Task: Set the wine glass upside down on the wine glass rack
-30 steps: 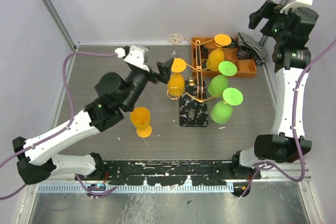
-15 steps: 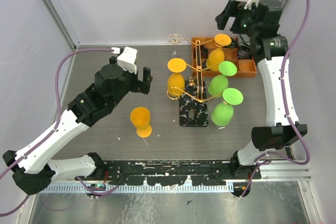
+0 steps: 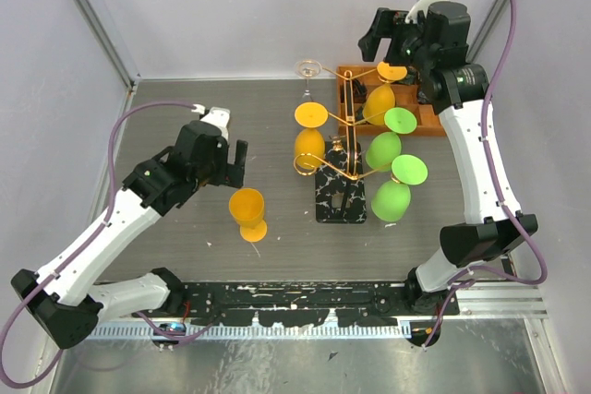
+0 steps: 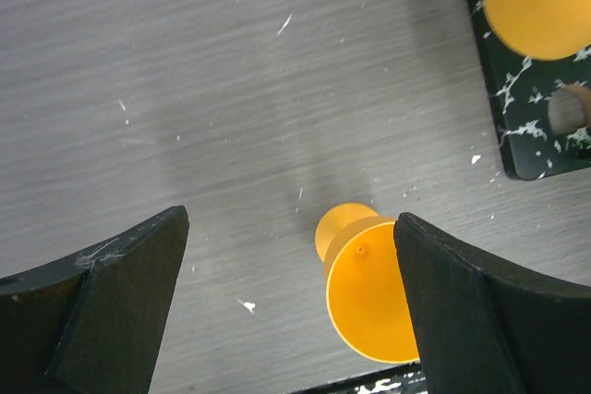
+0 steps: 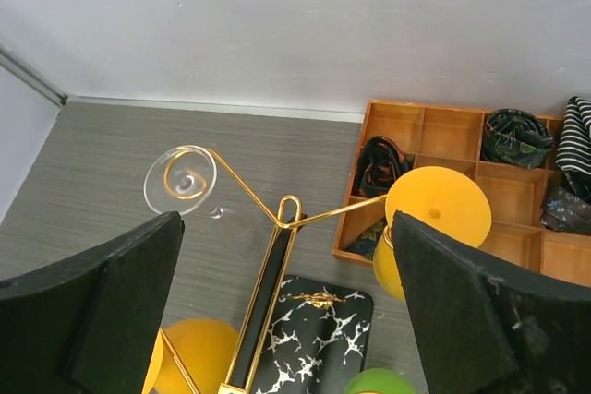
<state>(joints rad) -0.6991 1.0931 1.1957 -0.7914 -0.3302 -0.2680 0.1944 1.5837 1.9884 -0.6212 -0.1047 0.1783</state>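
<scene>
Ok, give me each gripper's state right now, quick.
Left gripper: open, holding nothing; the orange wine glass stands below it.
Right gripper: open, holding nothing, over the wine glass rack.

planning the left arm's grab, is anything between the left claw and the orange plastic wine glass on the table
Nothing visible does. The open left claw hangs above the orange plastic wine glass, with only grey table around it; the gold wire rack's marbled base sits off to one side.
</scene>
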